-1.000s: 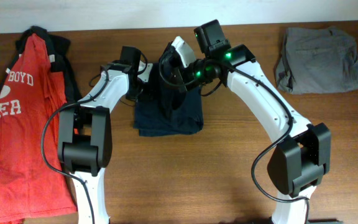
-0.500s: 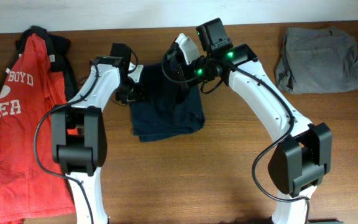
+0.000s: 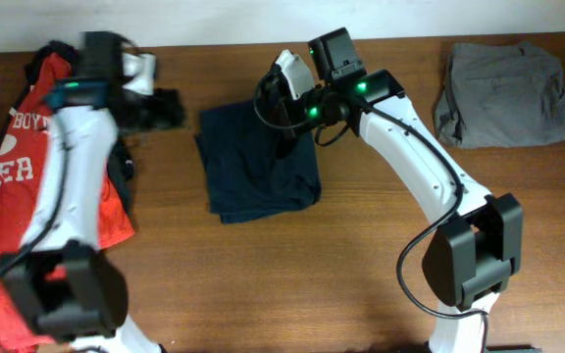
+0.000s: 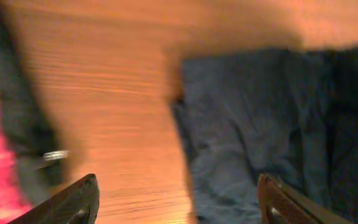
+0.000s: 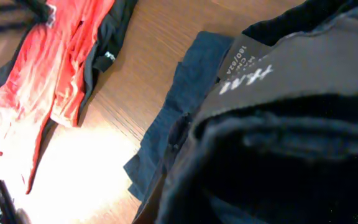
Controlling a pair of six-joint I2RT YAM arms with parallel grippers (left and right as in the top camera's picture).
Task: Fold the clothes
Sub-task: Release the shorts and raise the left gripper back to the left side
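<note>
Surface: brown wooden table (image 3: 361,275); white wall along its far edge
Left gripper (image 3: 160,108): fingers spread wide with nothing between them; over bare wood
Task thing: crumpled navy garment (image 3: 253,172) of soft cloth; it lies to that gripper's right, near but apart
Right gripper (image 3: 284,98): at the navy garment's far edge; its fingers are buried in cloth and the dark grey neck label (image 5: 244,78) is bunched right up at the wrist camera, so I'd say it's pinched onto the fabric
Nearer arm: the right one, easily
Long axis: roughly away from the robot, though it's nearly square
Count: one navy garment; one folded grey garment (image 3: 503,93) well off to the right gripper's right; one red printed T-shirt (image 3: 18,226); one black garment (image 5: 120,25) under it
</note>
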